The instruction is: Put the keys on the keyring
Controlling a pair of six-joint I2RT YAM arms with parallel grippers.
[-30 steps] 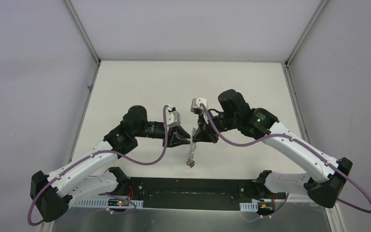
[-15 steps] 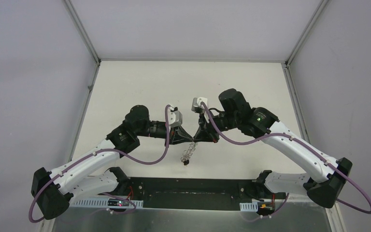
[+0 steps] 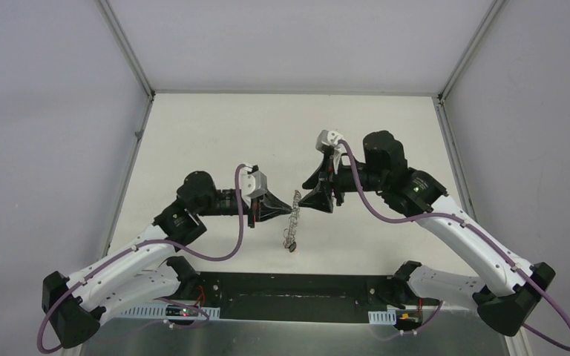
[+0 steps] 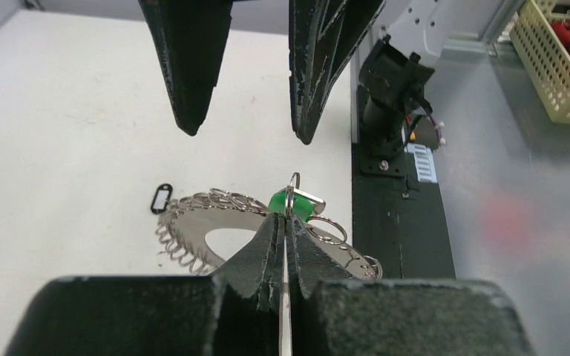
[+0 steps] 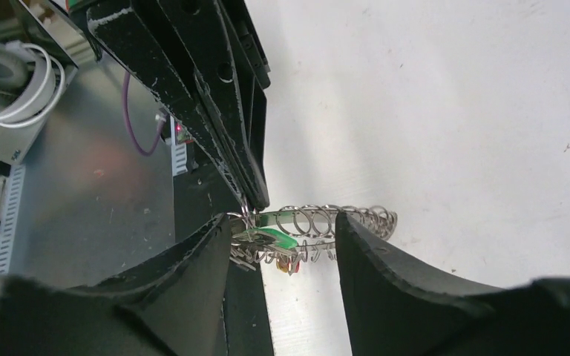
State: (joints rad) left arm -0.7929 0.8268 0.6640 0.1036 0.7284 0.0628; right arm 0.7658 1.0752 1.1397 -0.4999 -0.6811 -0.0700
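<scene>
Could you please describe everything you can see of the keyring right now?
The keyring is a large flat grey ring, metal by its look, with a wide central hole and many small silver wire loops along its outer edge. The shut left gripper pinches its rim, and it hangs below, edge-on to the top camera. A green key tag sits at the pinched spot. The open right gripper faces it without touching.
</scene>
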